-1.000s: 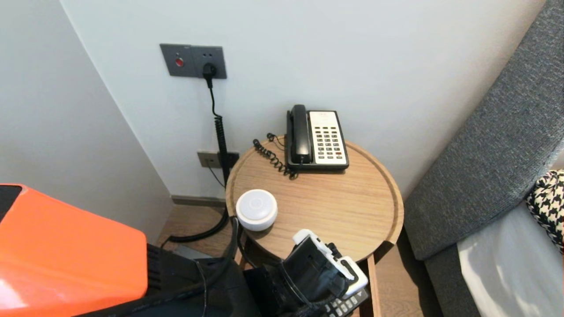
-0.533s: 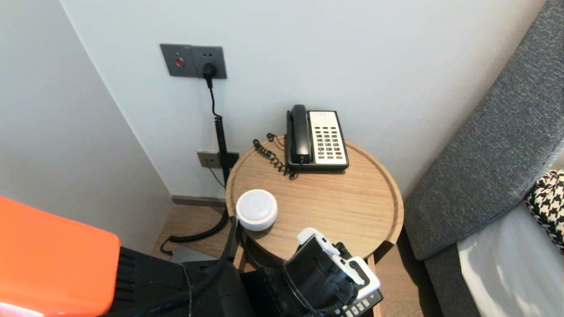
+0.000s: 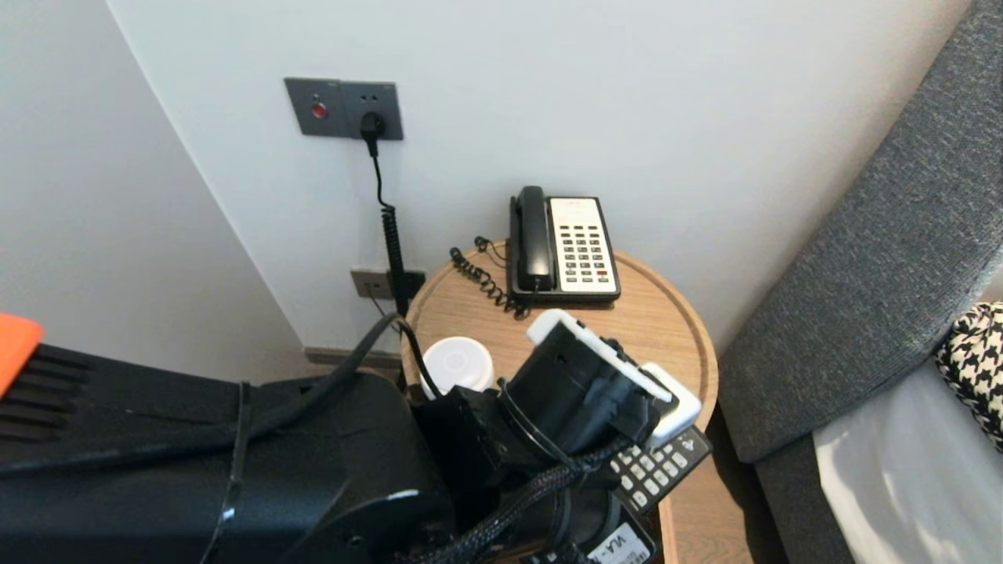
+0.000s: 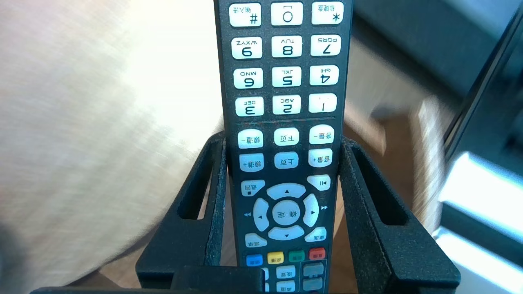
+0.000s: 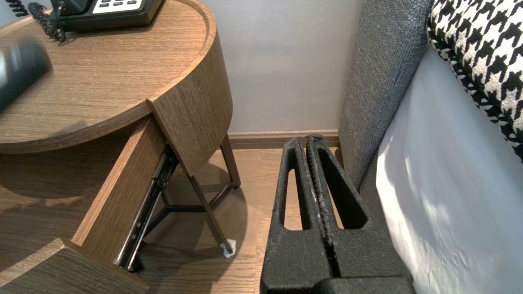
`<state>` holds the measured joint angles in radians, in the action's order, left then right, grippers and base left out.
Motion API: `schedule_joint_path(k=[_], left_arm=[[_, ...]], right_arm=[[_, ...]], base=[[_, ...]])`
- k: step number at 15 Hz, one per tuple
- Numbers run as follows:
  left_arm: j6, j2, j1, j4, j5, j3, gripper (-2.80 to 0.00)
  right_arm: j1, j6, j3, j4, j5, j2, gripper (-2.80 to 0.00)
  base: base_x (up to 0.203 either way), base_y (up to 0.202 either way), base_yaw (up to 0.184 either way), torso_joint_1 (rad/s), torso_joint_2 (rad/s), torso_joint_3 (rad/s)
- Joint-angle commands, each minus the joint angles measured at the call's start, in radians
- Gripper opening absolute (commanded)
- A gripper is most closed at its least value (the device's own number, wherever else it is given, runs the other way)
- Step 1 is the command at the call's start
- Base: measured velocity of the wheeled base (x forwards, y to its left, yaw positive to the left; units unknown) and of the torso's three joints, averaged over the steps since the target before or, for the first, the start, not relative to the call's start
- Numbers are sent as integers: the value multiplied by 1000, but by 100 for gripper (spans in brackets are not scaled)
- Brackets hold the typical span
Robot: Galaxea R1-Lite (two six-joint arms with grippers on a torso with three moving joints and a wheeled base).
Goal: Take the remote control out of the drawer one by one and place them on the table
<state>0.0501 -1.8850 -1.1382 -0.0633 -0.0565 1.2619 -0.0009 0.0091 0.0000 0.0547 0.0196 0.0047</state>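
Pale wall [image 3: 627, 94] and a grey upholstered headboard [image 3: 878, 298] frame a round wooden table [image 3: 674, 313], whose drawer [image 5: 122, 192] stands pulled out. At the table's back sits a telephone [image 3: 564, 247]. Nearer the front is what looks like a small white speaker [image 3: 458, 364]. The right gripper [image 5: 308, 141] hangs parked low beside the mattress, fingers pressed together on nothing. The left gripper [image 4: 282, 141] is over the table's near edge, its fingers partway apart and clamped on the long sides of a black remote [image 4: 286, 81], which is keypad up and held above the tabletop.
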Motion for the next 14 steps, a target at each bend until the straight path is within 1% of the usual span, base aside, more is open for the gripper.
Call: schedule_joint_path(k=[1, 2, 3, 5, 7, 10, 14], left_arm=[[-46, 8, 15, -95, -6, 100, -280], [-73, 7, 16, -124, -21, 127, -280], [-84, 2, 18, -125, -55, 143, -280], [-96, -21, 43, -112, -101, 183, -280], [-104, -57, 68, -108, -123, 222, -280], [-106, -112, 85, -110, -151, 264, -280], [-106, -199, 95, -120, -192, 362, -280]], right_arm=[[-1, 0, 26, 1, 0, 1, -280], [1, 0, 26, 1, 0, 1, -280], [0, 0, 26, 1, 0, 1, -280], [1, 0, 26, 1, 0, 1, -280], [-1, 0, 26, 1, 0, 1, -280], [0, 0, 26, 1, 0, 1, -280], [1, 0, 26, 1, 0, 1, -280]], base=[[0, 0, 0, 0, 0, 0], [0, 0, 0, 0, 0, 0], [0, 0, 0, 0, 0, 0], [0, 0, 0, 0, 0, 0], [0, 0, 0, 0, 0, 0], [0, 0, 0, 0, 0, 0], [0, 0, 0, 0, 0, 0]])
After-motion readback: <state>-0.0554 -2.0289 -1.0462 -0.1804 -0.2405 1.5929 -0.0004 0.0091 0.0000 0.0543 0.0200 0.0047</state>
